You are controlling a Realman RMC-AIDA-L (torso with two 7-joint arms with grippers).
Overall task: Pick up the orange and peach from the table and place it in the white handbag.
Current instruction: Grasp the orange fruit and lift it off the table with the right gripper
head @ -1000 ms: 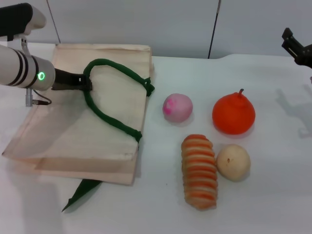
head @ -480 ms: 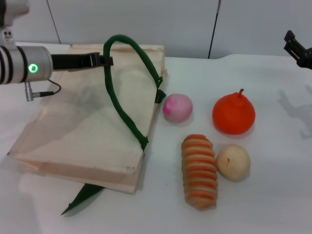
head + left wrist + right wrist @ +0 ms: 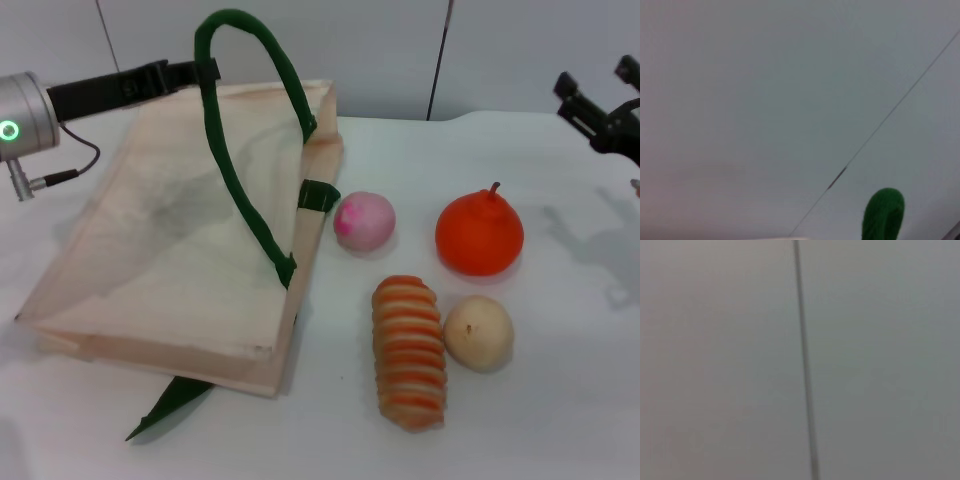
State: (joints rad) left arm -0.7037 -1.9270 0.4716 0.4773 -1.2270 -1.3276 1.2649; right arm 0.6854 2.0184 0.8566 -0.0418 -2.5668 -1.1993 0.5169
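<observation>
The white handbag [image 3: 170,260] lies on the left of the table, its upper side pulled up. My left gripper [image 3: 203,72] is shut on its green strap handle [image 3: 245,150] and holds it high above the bag; the strap also shows in the left wrist view [image 3: 883,215]. The peach [image 3: 364,220] sits just right of the bag. The orange [image 3: 479,235] sits right of the peach. My right gripper [image 3: 600,100] is open and empty, raised at the far right, apart from the fruit. The right wrist view shows only the wall.
A striped orange-and-cream loaf [image 3: 408,352] lies in front of the peach, with a beige-yellow round fruit [image 3: 478,333] beside it. The bag's second green strap [image 3: 165,405] sticks out at the bag's near edge. A white wall stands behind the table.
My left gripper has lifted the green strap up and to the right, raising the bag's upper side and opening its mouth. My right gripper has moved a little into view.
</observation>
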